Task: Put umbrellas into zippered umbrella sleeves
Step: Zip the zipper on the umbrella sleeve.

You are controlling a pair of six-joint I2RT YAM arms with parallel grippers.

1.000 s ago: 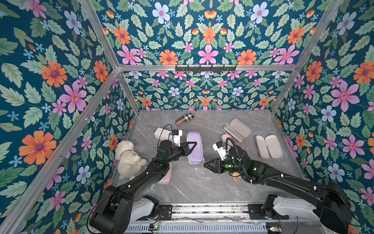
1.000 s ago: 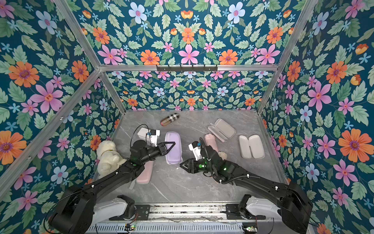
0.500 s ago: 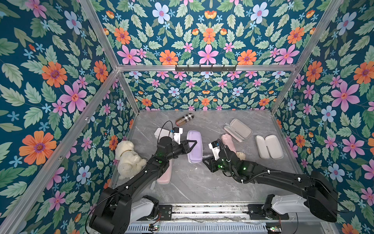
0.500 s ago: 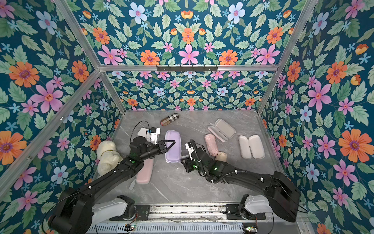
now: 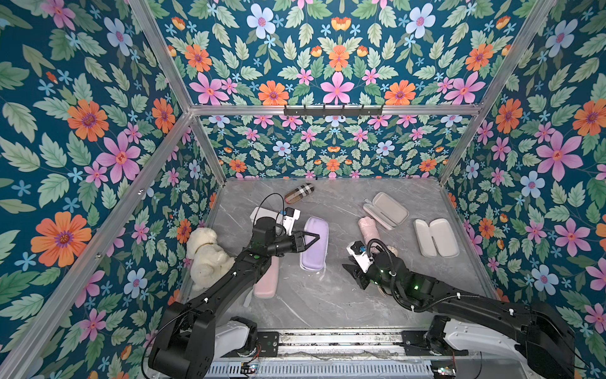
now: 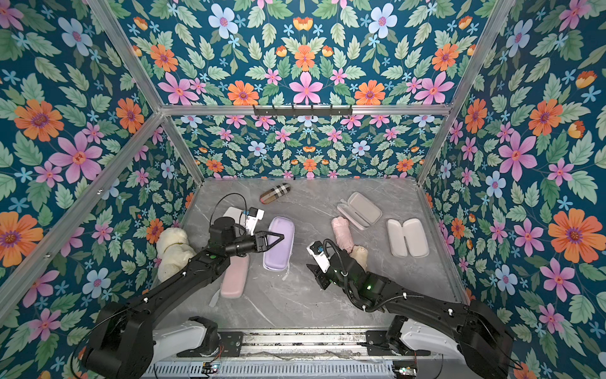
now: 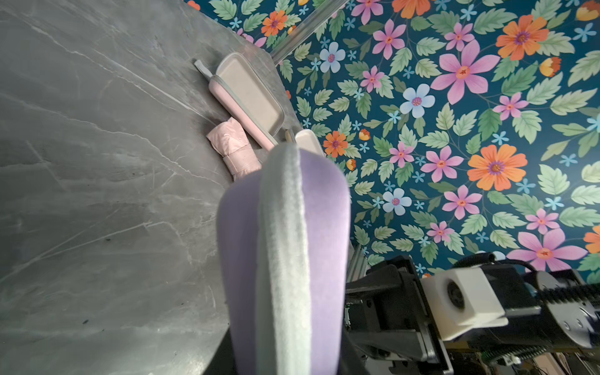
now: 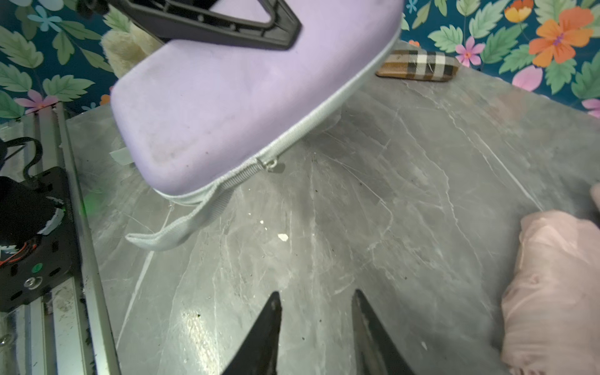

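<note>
Right wrist view: the lavender sleeve (image 8: pixel 227 97) fills the near field, closed along its grey zip, held up clear of the marble table (image 8: pixel 406 201).
Where: in both top views it sits near frame centre, to the right of the pink sleeve (image 5: pixel 265 285).
Long axis: runs up and down the frame with a slight lean; the grey strap (image 8: pixel 181 227) end points toward the lower edge.
Handling: probably light, a stiff shell with a soft nap that should not crush or slip. The flat faces at mid-length look like the sure hold; the zip slider (image 8: pixel 271 163) is small and fiddly.
Left gripper (image 5: pixel 314 237): clamped across the lavender sleeve's faces.
Right gripper (image 8: pixel 316 295): fingers parted and empty, well above bare table, near the pink umbrella (image 8: pixel 552 292).
</note>
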